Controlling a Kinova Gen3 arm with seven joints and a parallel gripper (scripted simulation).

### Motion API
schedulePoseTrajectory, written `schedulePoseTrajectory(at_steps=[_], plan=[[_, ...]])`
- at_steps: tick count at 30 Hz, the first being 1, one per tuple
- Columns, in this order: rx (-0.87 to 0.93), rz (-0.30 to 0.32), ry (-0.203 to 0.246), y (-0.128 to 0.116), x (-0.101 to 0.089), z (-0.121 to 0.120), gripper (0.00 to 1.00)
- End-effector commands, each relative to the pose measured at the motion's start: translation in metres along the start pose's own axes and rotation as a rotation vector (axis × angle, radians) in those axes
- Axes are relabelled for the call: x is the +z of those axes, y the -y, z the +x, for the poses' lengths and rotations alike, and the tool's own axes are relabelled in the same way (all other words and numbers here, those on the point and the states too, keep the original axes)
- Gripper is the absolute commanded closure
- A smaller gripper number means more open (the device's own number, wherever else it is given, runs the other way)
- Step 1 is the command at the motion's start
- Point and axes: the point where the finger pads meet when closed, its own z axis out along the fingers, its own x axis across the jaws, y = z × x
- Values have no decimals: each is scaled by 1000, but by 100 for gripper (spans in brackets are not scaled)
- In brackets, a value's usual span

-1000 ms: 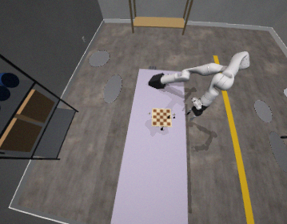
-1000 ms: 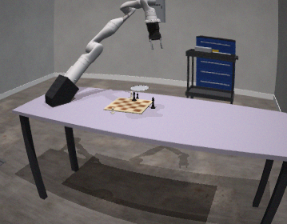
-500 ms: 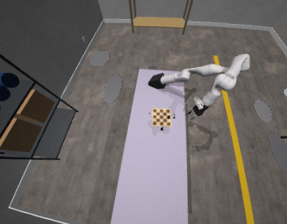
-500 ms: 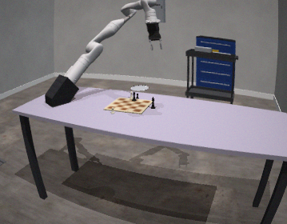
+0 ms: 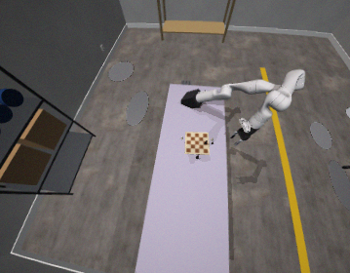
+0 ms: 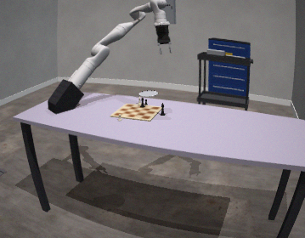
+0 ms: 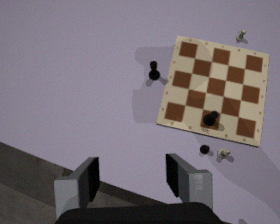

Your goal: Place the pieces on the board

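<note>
The chessboard (image 7: 213, 90) lies on the lilac table and also shows in the exterior and top views (image 6: 136, 112) (image 5: 196, 142). A tall black piece, likely the black king (image 7: 153, 71) (image 6: 162, 109), stands beside one board edge. A small black pawn (image 7: 204, 149) and a white piece (image 7: 223, 155) stand beside another edge. A second white piece (image 7: 241, 35) stands off the opposite edge. I cannot tell which white piece is the pawn and which the bishop. One black piece (image 7: 211, 120) stands on the board. My gripper (image 7: 132, 169) (image 6: 164, 50) is open and empty, high above the table.
The arm's black base (image 6: 64, 99) sits on the table's far end. A blue tool cart (image 6: 227, 72) stands behind the table. A pale round patch shows on the floor beyond the table.
</note>
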Motion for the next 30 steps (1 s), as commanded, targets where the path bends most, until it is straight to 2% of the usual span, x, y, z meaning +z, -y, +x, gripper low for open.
schedulePoseTrajectory(at_steps=[1, 8, 9, 20, 21, 30], plan=[[-5, 19, -8, -3, 1, 1, 0], [-5, 19, -8, -3, 1, 1, 0], [3, 35, -22, -14, 3, 4, 0], [3, 35, -22, -14, 3, 4, 0], [11, 51, -35, -25, 6, 8, 0], [11, 51, -35, -25, 6, 8, 0]])
